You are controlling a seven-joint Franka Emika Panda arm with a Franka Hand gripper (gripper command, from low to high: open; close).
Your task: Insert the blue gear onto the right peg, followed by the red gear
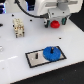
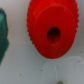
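The round bright-red plastic gear [image 1: 55,23] lies flat on the white tabletop [image 1: 70,42] directly under the hand [image 1: 59,19] — hub hole [image 2: 53,35] facing up — while whether the hand's fingers are apart or together I cannot tell, and the wide blue plastic gear [image 1: 50,53] already sits on the black-edged light grey plate [image 1: 34,57].

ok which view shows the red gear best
The wrist view: the red gear fills most of the frame, with its toothed rim and centre hole plain. In the exterior view only a small red patch peeks out beneath the arm's white head, too small and blurred to make out teeth.
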